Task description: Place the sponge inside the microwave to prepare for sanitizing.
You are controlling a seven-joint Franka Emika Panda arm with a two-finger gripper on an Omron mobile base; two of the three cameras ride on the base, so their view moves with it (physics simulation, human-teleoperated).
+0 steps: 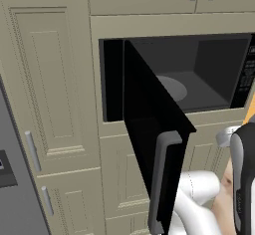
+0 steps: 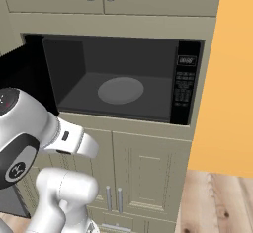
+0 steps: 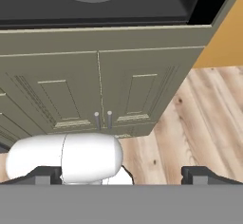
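Behind the swung-out black door (image 1: 149, 144) you see the microwave (image 2: 118, 79) standing open in the beige cabinetry, its round turntable (image 2: 120, 90) bare. Your gripper (image 3: 121, 174) hangs spread wide and holds nothing, facing the lower cabinet doors (image 3: 99, 90) and wooden floor (image 3: 209, 123).

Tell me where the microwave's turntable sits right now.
The turntable lies flat on the floor of the open microwave cavity, left of the button panel in the right base view; the hand view shows it above the lower cabinet doors.

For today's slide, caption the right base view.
Microwave open, turntable bare, above cabinet doors; orange wall at right.
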